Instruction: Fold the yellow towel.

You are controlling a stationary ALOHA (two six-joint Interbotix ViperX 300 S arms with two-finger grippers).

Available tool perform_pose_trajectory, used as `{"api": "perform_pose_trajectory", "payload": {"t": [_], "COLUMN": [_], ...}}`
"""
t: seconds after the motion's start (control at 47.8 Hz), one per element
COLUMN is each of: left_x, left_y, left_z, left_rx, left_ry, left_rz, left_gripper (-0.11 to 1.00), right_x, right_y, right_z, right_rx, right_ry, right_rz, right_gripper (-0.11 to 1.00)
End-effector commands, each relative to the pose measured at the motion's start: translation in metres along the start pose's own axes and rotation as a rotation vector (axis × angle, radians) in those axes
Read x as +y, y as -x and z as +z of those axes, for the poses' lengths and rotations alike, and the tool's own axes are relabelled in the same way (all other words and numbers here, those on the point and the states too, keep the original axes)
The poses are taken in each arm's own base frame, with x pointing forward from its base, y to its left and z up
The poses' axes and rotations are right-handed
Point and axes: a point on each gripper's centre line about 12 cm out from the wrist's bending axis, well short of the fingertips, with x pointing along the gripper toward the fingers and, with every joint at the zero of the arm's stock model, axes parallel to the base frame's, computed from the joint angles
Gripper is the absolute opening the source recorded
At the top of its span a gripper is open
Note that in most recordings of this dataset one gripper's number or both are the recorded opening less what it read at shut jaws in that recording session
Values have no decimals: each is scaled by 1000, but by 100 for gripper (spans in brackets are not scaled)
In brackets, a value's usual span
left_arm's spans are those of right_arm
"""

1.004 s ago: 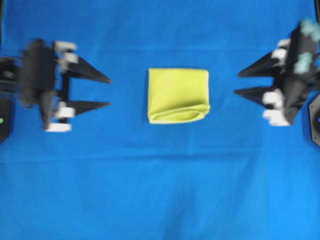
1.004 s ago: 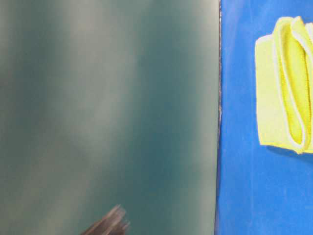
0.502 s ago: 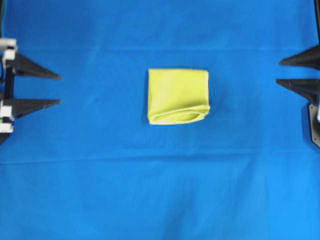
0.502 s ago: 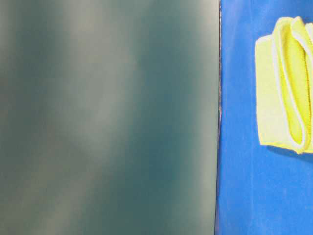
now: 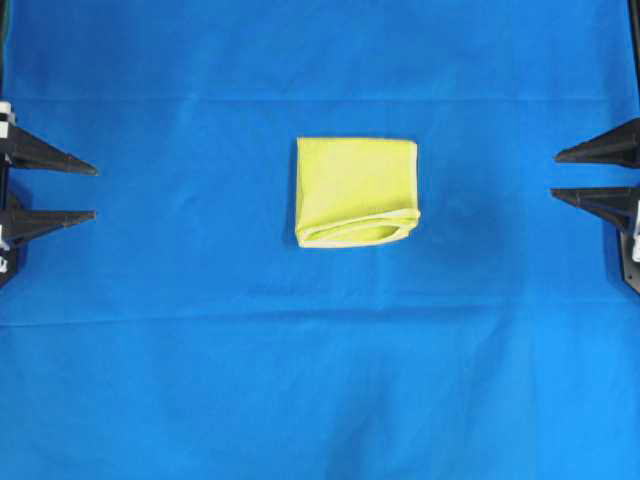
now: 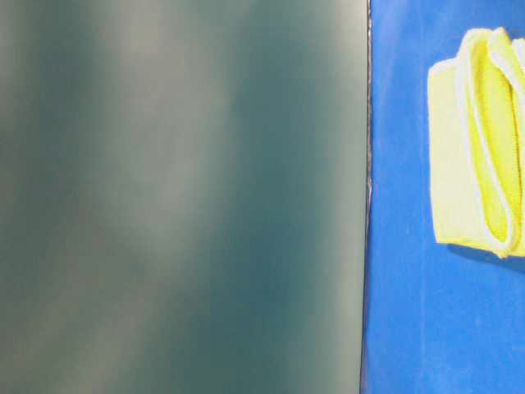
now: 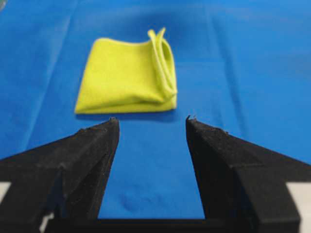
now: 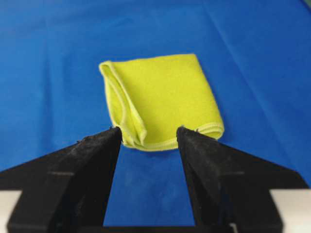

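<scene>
Two grippers empty, jaws wide — left gripper [image 5: 92,190] at left edge | right gripper [image 5: 558,173] at right edge | yellow towel [image 5: 355,190] folded at centre of blue cloth [image 5: 320,380] — untouched

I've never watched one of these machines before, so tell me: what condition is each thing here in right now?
yellow towel: folded into a small square, lying free on the blue cloth, layered hem edges gaping along one side.
left tool: open, empty, at the left edge, well apart from the towel.
right tool: open, empty, at the right edge, well apart from the towel.
blue cloth: spread flat, lightly creased.
</scene>
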Motion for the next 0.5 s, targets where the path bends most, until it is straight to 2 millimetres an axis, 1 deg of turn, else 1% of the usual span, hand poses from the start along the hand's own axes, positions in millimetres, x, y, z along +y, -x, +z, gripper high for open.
{"api": "perform_pose_trajectory", "payload": {"t": [0.0,0.481], "left_x": [1,1], "left_y": [-1,-1], "left_z": [4,4], "left_rx": [-9,-9], "left_ry": [9,19], "left_rz": [2,2], "left_gripper": [55,55], "right_x": [-1,-2], "right_y": [-3,-3], "right_z": [2,1], "right_rx": [-1,6], "right_ry": [-1,-4], "right_rz": [-6,-16], "right_gripper": [55,55]}}
